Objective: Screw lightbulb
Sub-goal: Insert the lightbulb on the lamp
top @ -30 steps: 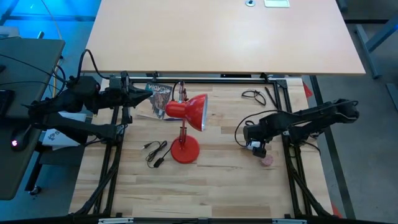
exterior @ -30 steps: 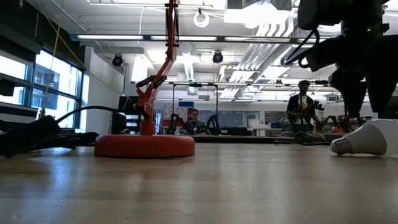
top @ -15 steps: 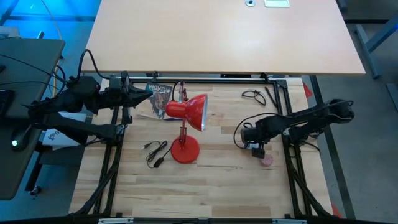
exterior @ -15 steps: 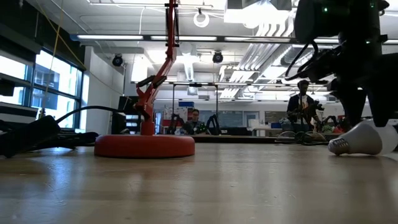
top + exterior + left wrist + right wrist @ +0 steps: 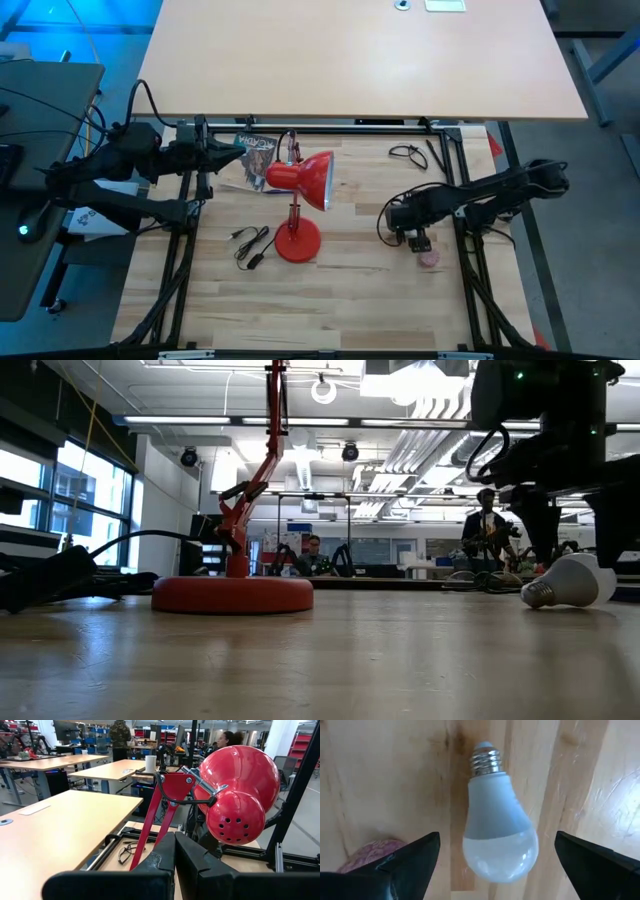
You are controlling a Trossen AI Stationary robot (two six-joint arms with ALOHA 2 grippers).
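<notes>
The bench (image 5: 350, 310) is made of pale wood planks with long straight lines between them, framed by black metal bars. Behind it, a big bright room is seen, with white pipes on the ceiling, tall windows, and people far off among desks.

At the left edge the left gripper (image 5: 238, 152) is held up beside the lamp, and its fingers (image 5: 172, 852) are pressed tight together. Next comes the red lamp (image 5: 300, 185), smooth and shiny, with a round flat foot, a thin bent arm and a round shade with small holes in the back. A black cord (image 5: 250, 245) is coiled just beside the foot.

Further right, the right gripper (image 5: 412, 237) is held low over the lightbulb (image 5: 495, 832), with its fingers (image 5: 410, 857) spread wide, one on each side, not touching it. The lightbulb is lying on its side on the wood. It is white, smooth and pear-shaped, with a ridged silver screw end. A small pink ball (image 5: 429, 257) is lying just beside it.
</notes>
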